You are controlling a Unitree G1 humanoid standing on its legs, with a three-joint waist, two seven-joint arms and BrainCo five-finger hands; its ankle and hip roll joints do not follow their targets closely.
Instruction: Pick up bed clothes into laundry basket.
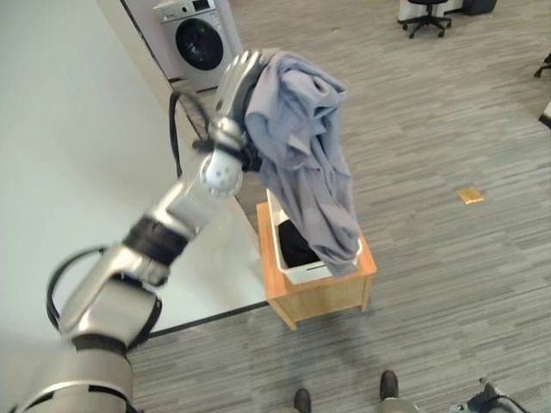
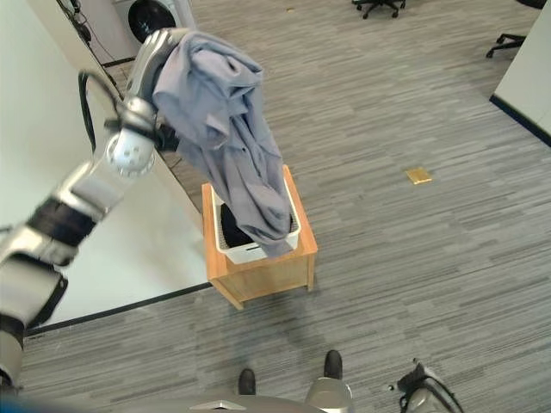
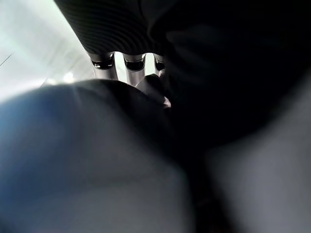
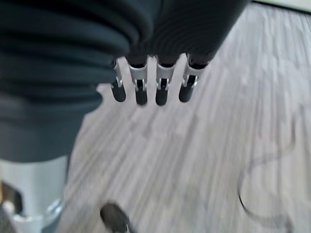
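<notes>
Left eye view: grey shirt (image 1: 306, 146) dangling over white basket (image 1: 288, 268)
Left robot hand (image 1: 239, 79): gripping the cloth
Next: lower, release into basket

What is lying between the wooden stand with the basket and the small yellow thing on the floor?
Nothing: in the left eye view, bare grey floor runs from the wooden stand to the small yellow thing.

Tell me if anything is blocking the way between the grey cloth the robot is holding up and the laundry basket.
Nothing visible does. The grey cloth hangs from the raised left hand, its lower end already hanging over the white basket on the wooden stand. Something dark already lies inside.
</notes>
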